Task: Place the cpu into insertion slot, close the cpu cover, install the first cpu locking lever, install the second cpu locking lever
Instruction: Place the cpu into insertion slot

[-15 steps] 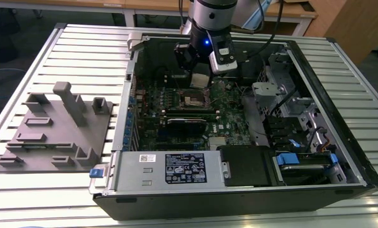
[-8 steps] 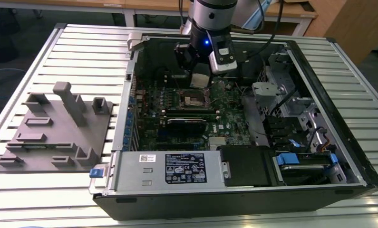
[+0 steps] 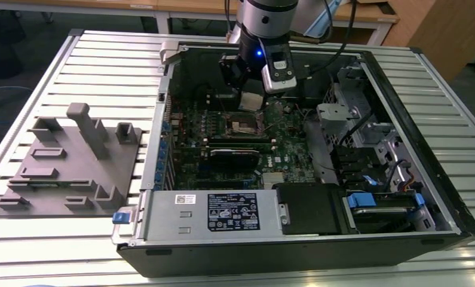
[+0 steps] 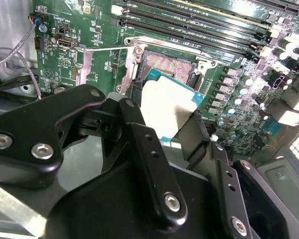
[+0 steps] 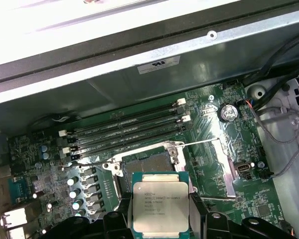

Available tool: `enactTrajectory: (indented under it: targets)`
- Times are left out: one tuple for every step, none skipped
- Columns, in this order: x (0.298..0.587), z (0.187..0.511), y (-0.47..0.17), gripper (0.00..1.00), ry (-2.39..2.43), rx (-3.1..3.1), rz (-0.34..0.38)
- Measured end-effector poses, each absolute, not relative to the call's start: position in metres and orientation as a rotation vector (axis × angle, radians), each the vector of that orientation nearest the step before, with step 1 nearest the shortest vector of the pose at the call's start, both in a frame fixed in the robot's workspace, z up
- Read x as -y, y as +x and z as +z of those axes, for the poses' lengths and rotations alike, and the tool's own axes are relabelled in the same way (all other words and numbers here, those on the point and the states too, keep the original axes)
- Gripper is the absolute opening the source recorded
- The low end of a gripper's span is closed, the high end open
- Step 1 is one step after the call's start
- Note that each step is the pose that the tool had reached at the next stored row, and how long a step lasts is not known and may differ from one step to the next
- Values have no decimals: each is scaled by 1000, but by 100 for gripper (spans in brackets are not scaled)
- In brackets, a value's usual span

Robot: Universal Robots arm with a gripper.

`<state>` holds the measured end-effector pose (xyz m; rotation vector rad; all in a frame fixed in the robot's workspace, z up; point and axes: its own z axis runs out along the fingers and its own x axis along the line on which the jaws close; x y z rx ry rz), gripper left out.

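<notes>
Slatted metal table carries an open PC case lying on its side, with a grey fixture block beside it on the exterior view's left. Arm comes down into the far end of the case.

Hand is pinching the cpu by two opposite edges, one black finger on each side. Both wrist views show the cpu clamped between them, metal top facing the first wrist camera.

cpu sits above the green motherboard, just off the insertion slot and apart from it, not seated. In the second wrist view the cpu overlaps the slot's near edge and looks slightly tilted to the board.

Insertion slot is bare, contact field exposed. cpu cover is swung open, lying on the board next to the slot.

Memory slots run along the slot's far side. Black expansion card sits on the near side, closer to the exterior camera
</notes>
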<state>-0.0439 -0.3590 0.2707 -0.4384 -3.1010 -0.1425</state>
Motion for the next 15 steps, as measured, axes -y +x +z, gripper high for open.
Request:
enactTrajectory:
  targets:
    - [359, 271, -44, 54, -438, 3101, -143]
    - [359, 271, -44, 54, -438, 3101, -143]
    - [359, 271, -44, 54, -440, 3101, -142]
    - [359, 271, -44, 54, -445, 3100, -142]
    - [359, 271, -44, 54, -455, 3099, -143]
    - [359, 271, -44, 54, -468, 3098, -142]
    - [359, 271, -44, 54, -480, 3096, -142]
    - [359, 271, -44, 54, -486, 3095, -143]
    - [359, 271, -44, 54, -486, 3095, -143]
    - [359, 270, -44, 54, -486, 3095, -143]
    - [359, 270, -44, 54, -487, 3095, -143]
    - [359, 270, -44, 54, -487, 3095, -143]
    - [359, 270, -44, 54, -487, 3095, -143]
    - [359, 270, -44, 54, -487, 3095, -143]
    - [359, 270, -44, 54, -487, 3095, -143]
